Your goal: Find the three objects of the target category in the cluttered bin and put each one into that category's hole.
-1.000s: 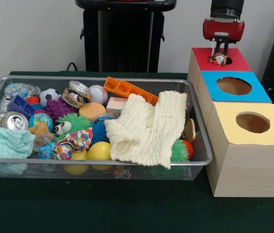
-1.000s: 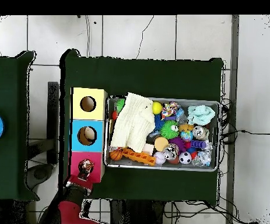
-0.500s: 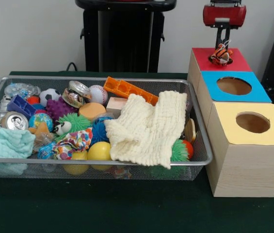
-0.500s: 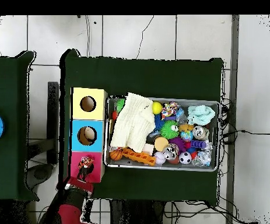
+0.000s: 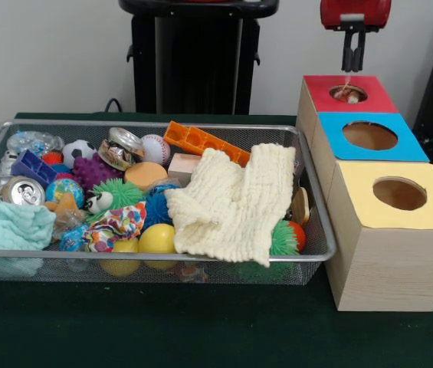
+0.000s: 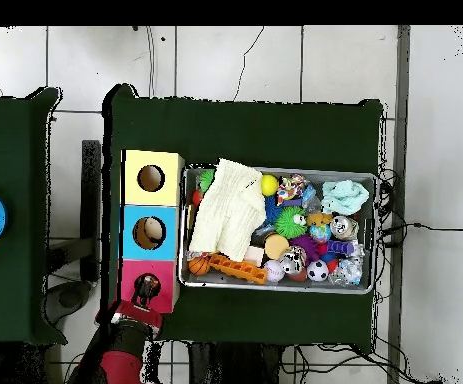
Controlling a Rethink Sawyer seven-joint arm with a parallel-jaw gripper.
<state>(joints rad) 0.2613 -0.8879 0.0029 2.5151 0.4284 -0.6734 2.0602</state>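
On dark green table [image 5: 201, 337]: mesh bin [image 5: 308, 253], boxes; white wall behind.

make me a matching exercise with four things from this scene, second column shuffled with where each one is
Things:
1. cream cloth
2. teal cloth
3. orange block
4. gripper

Places:
A. at the bin's far rim
B. above the red-topped box's hole
C. draped over the right part of the bin
D. in the bin's near left corner

Pairs: 1-C, 2-D, 3-A, 4-B
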